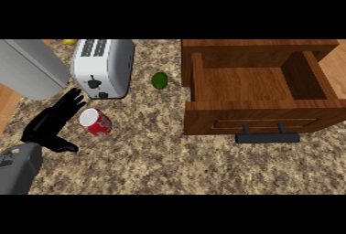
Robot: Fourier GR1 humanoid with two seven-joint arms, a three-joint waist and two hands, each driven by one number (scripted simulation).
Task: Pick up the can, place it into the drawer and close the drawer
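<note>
A red can [95, 122] with a white top stands upright on the speckled counter, left of centre. My left hand [49, 122] is directly to its left, open, with straight fingers [70, 101] pointing up towards the toaster and the thumb [65, 146] stretched out below. The hand is beside the can, not closed round it. The wooden drawer [196, 82] at the right is pulled open and nothing lies inside; its front panel carries a dark handle [267, 137]. My right hand shows nowhere.
A white toaster [103, 66] stands just above the can and the fingertips. A large grey rounded object [28, 68] fills the upper left corner. A green round fruit [159, 80] lies between toaster and drawer, and a small yellow object [69, 41] sits at the back.
</note>
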